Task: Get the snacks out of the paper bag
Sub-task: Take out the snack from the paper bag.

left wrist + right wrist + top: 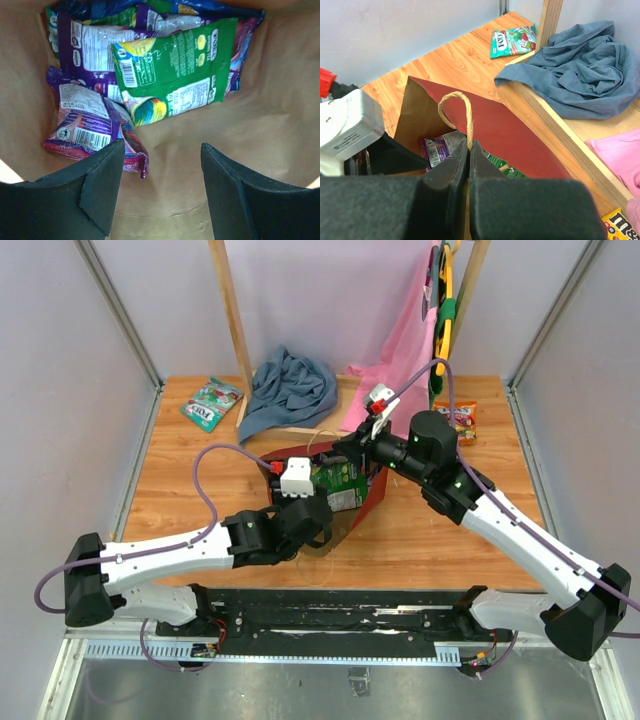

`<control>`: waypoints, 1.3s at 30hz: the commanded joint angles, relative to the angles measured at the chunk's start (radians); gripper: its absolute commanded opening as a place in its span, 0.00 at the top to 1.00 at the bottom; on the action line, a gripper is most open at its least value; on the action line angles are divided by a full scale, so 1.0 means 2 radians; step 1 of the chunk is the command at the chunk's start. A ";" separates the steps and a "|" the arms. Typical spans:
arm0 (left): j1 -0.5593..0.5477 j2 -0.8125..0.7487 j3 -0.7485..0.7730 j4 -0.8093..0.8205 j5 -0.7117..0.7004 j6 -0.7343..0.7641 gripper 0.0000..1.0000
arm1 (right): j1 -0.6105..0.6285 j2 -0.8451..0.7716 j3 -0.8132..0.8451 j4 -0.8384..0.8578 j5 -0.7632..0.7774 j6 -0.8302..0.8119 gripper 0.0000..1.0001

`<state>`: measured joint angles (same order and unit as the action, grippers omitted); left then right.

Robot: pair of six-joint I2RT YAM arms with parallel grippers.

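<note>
Bright, even light from above; soft shadows on the desk (160, 490) toward its near edge. The snacks (170, 70) glint (foil catches it); the close right gripper (469, 147) is blurred.

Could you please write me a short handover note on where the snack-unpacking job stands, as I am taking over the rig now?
Left gripper: open, reaching inside the red paper carrier bag, holding nothing.
Right gripper: shut on the bag's twine handle.
In the bag: a shiny green packet, purple packets, and more behind them.
Outside the bag: a teal packet at far left and a yellow M&M's packet at far right.
Left to do: lift out everything in the bag.
</note>
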<state>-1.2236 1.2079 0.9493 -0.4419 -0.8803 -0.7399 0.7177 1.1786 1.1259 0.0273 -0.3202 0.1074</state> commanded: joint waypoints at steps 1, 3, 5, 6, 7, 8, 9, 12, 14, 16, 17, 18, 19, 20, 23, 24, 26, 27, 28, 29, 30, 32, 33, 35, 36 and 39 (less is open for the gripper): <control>0.017 0.005 0.017 -0.050 0.024 -0.055 0.33 | 0.009 -0.014 -0.006 0.013 0.003 0.007 0.99; 0.020 0.019 0.017 -0.065 0.029 -0.067 0.31 | 0.009 -0.014 -0.007 0.015 0.003 0.008 0.99; 0.021 0.033 0.015 -0.083 0.033 -0.081 0.31 | 0.009 -0.014 -0.009 0.017 0.002 0.009 0.99; 0.021 0.039 0.014 -0.089 0.035 -0.088 0.30 | 0.009 -0.015 -0.010 0.018 0.003 0.009 0.99; 0.021 0.044 0.012 -0.095 0.035 -0.095 0.30 | 0.009 -0.015 -0.010 0.017 0.003 0.009 0.99; 0.022 0.048 0.011 -0.101 0.035 -0.103 0.30 | 0.009 -0.015 -0.011 0.016 0.003 0.008 0.99; 0.022 0.051 0.010 -0.107 0.034 -0.109 0.30 | 0.009 -0.016 -0.012 0.016 0.003 0.008 0.99; 0.024 0.061 0.010 -0.125 0.024 -0.123 0.28 | 0.009 -0.016 -0.015 0.018 0.002 0.010 0.99; 0.026 0.070 0.012 -0.139 0.017 -0.133 0.27 | 0.009 -0.014 -0.016 0.020 0.000 0.011 0.99; 0.026 0.079 0.017 -0.155 0.013 -0.145 0.27 | 0.009 -0.014 -0.016 0.020 -0.002 0.011 0.99; 0.026 0.083 0.020 -0.164 0.013 -0.149 0.27 | 0.009 -0.014 -0.017 0.019 -0.002 0.010 0.99; 0.026 0.087 0.025 -0.172 0.012 -0.153 0.27 | 0.009 -0.015 -0.018 0.019 -0.001 0.010 0.99; 0.025 0.089 0.028 -0.178 0.012 -0.156 0.26 | 0.008 -0.015 -0.019 0.019 0.000 0.009 0.99; 0.026 0.090 0.028 -0.181 0.012 -0.157 0.26 | 0.009 -0.016 -0.020 0.019 0.001 0.009 0.99; 0.030 0.094 0.019 -0.172 0.010 -0.152 0.24 | 0.009 -0.015 -0.023 0.021 0.000 0.010 0.99; 0.033 0.098 0.017 -0.171 0.010 -0.152 0.24 | 0.009 -0.014 -0.022 0.022 -0.003 0.010 0.99; 0.038 0.105 0.013 -0.173 0.003 -0.153 0.24 | 0.009 -0.015 -0.022 0.020 -0.004 0.010 0.99; 0.041 0.108 0.010 -0.173 -0.003 -0.155 0.24 | 0.009 -0.015 -0.022 0.019 -0.004 0.009 0.99; 0.047 0.108 0.005 -0.170 -0.008 -0.153 0.23 | 0.009 -0.016 -0.023 0.018 -0.004 0.007 0.99; 0.055 0.108 -0.002 -0.164 -0.011 -0.147 0.24 | 0.009 -0.017 -0.023 0.017 -0.005 0.006 0.99; 0.065 0.107 -0.008 -0.155 -0.010 -0.140 0.24 | 0.009 -0.017 -0.023 0.015 -0.006 0.005 0.99; 0.078 0.101 -0.020 -0.132 -0.009 -0.122 0.26 | 0.009 -0.017 -0.023 0.014 -0.008 0.005 0.99; 0.082 0.096 -0.024 -0.122 -0.008 -0.114 0.28 | 0.009 -0.017 -0.023 0.013 -0.009 0.004 0.99; 0.085 0.086 -0.030 -0.101 -0.008 -0.099 0.36 | 0.009 -0.017 -0.023 0.012 -0.009 0.002 0.99; 0.086 0.080 -0.032 -0.091 -0.009 -0.093 0.42 | 0.009 -0.018 -0.024 0.011 -0.009 0.001 0.99; 0.086 0.072 -0.033 -0.077 -0.017 -0.082 0.54 | 0.009 -0.017 -0.025 0.010 -0.008 -0.001 0.99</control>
<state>-1.0592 1.3968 0.8917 -0.6655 -0.8463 -0.9504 0.7177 1.1652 1.0882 0.0391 -0.3271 0.1154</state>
